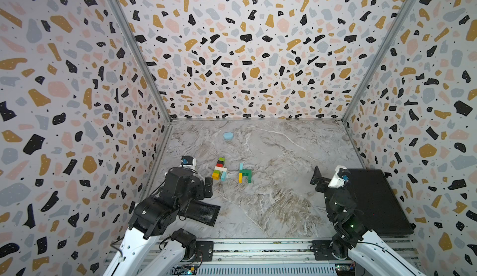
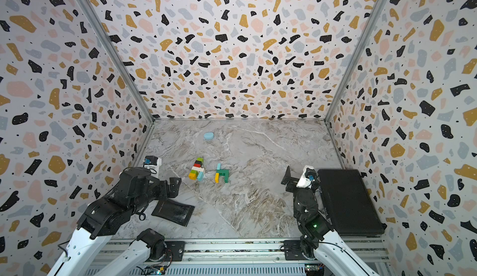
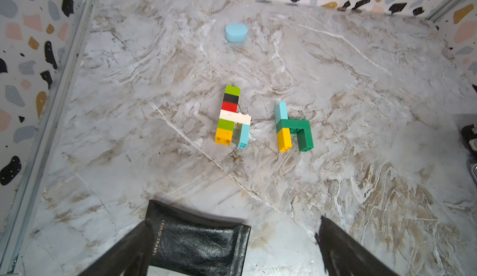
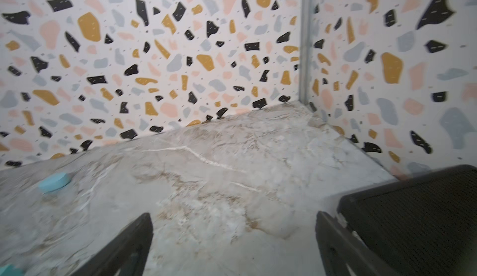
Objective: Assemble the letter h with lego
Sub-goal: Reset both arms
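A: Claws?
B: Left claw (image 3: pixel 233 225) wide open, empty; right claw (image 4: pixel 233 215) the same.
A: Lego?
B: Striped lego stack (image 3: pixel 231 117) lies flat near green lego piece (image 3: pixel 294 123), middle of table (image 3: pixel 335 184). Wallet (image 3: pixel 196 246) is cut off by the frame, and the right wrist view is blurry.

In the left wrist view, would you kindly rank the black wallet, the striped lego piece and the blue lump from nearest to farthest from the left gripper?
1. black wallet, right beneath the open left gripper.
2. striped lego piece, mid-table, ahead of it.
3. blue lump, far back near the wall.
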